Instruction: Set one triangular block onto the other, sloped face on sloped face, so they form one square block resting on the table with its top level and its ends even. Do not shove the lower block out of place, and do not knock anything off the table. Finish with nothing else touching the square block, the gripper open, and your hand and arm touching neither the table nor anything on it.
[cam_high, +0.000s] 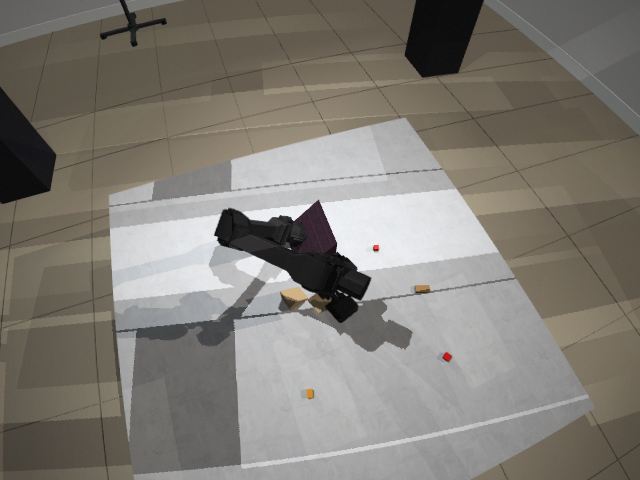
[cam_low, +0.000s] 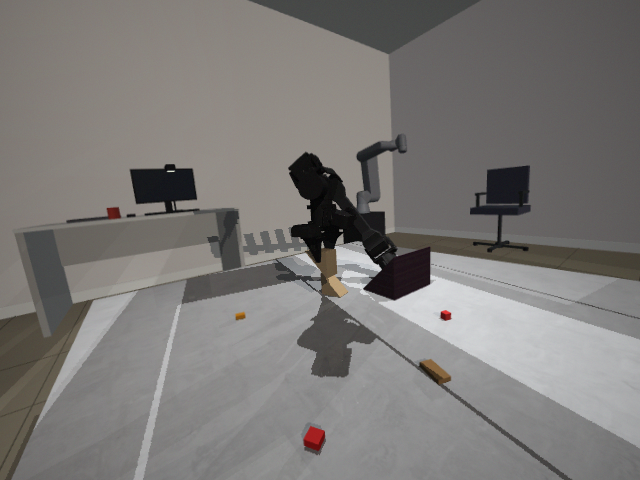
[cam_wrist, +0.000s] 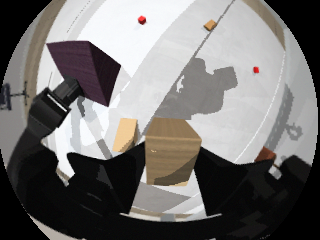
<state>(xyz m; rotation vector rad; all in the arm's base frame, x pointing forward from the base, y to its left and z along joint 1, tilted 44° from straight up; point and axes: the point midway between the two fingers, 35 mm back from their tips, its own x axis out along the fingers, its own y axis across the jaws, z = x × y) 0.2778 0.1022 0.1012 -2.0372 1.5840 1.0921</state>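
While we hold one wedge in the air, the scene reads as follows.

Gripper: our gripper (cam_wrist: 172, 174) is clamped on the held triangular block (cam_wrist: 172, 148), a dark finger (cam_wrist: 110, 176) on each side of it.

Held triangular block: tan, raised off the table (cam_high: 413, 413); in the exterior view it hangs upright under the gripper (cam_low: 323, 248), right above the other wedge.

Lower triangular block: the second tan triangular block (cam_low: 333, 285) rests on the table below. Whether the two blocks touch, we cannot tell.

Ramp: a dark purple ramp (cam_high: 315, 229) stands just behind the blocks, near our arm.

Loose pieces: two small red cubes (cam_high: 375, 248) (cam_high: 447, 356), an orange cube (cam_high: 309, 393) and a flat tan slab (cam_high: 421, 288) lie well apart from the blocks.

Containers: we see none on the table.
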